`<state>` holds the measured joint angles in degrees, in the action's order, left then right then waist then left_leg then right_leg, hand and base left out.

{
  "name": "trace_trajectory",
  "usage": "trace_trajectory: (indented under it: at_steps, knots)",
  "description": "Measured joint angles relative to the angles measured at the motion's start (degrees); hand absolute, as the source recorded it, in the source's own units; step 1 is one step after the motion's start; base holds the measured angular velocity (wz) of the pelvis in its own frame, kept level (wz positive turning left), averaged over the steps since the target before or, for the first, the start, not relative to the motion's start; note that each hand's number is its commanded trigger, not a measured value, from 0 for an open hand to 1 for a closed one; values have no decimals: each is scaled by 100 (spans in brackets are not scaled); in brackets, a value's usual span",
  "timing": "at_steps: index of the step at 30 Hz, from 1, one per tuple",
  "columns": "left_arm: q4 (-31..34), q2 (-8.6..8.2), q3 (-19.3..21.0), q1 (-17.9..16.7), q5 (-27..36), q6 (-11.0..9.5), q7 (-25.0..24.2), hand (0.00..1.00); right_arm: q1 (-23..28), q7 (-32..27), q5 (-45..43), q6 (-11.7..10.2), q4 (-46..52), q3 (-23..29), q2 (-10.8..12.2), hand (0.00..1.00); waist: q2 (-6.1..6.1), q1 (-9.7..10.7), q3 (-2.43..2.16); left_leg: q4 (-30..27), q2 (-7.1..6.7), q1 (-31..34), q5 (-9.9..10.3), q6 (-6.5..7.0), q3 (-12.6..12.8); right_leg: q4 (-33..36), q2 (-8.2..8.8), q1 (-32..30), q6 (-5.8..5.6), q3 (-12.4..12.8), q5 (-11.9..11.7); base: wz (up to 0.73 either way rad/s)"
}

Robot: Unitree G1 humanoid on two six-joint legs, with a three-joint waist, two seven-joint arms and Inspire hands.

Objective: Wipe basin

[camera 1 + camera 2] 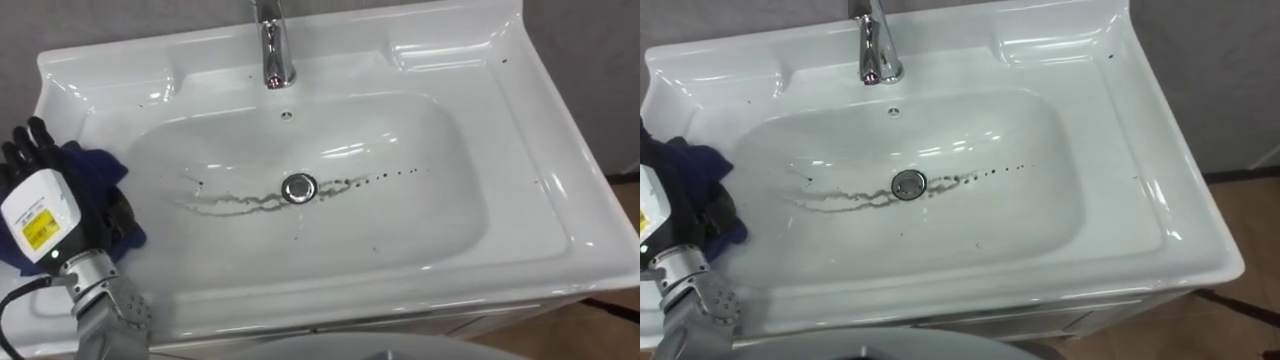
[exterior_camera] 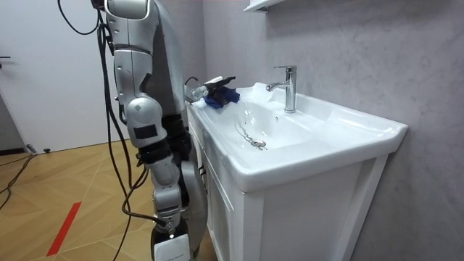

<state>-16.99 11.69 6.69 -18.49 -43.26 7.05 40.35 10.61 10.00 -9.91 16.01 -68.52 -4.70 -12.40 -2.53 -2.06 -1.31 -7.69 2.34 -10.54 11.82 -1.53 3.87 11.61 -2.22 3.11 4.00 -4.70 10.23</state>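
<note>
Left eye view, starting closest to the robot: the left hand (image 1: pixel 42 208) sits on the rim of the basin (image 1: pixel 560 210), well to the left of the drain (image 1: pixel 299 188), planted on a bunched blue cloth (image 1: pixel 98 168). It's not gripping the cloth, just resting open on it. The cloth is up on the rim, not down in the bowl, so I'd say the wiping proper isn't underway.

Next out is the mess. A dark wiggly dirt streak (image 1: pixel 235 203) runs right through the drain, starting left of it and trailing off into a row of specks to its right. So its long axis goes side to side across the bowl, and it lies rightward of the cloth. My guess is the coming move is the left hand closing on the cloth, still up on the rim.

The left hand is clearly the nearer one. The right hand (image 2: pixel 171 246) hangs low beside the cabinet (image 2: pixel 225 210) in the room view, and I can't tell its state.

Farthest back, behind the drain, the tap (image 1: pixel 272 45) stands well apart from the streak.
</note>
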Motion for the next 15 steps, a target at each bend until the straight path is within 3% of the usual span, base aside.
trace_trajectory:
  at_steps: [5, 10, 14, 15]
  knots:
    - [-218, 85, -5, 1, 135, -28, -270, 0, 87, 101, -288, 145, 235, 158, 0, 0, -28, 1, -20, -1, 7, -15, -66, -55, 15, 18, -3, 3, 43, 7, 22, -2]
    - [-751, 197, -4, 4, 333, -131, -549, 0, 58, 152, -408, 267, 221, 265, -13, 0, -141, 23, -89, 2, 20, -79, -152, -125, 14, 39, -37, 12, 121, 167, 30, -14]
    - [-884, 254, -4, 28, 332, -130, -678, 0, 12, 216, -463, 361, 215, 269, -40, 0, -154, 44, -88, 7, 40, -95, -161, -130, 26, 117, -61, -13, 155, 199, 58, -4]
    - [-901, 277, -3, 28, 332, -130, -726, 4, -12, 243, -572, 410, 219, 273, -40, 0, -154, 47, -88, 9, 50, -94, -161, -130, 57, 125, -71, -24, 161, 213, 54, -6]
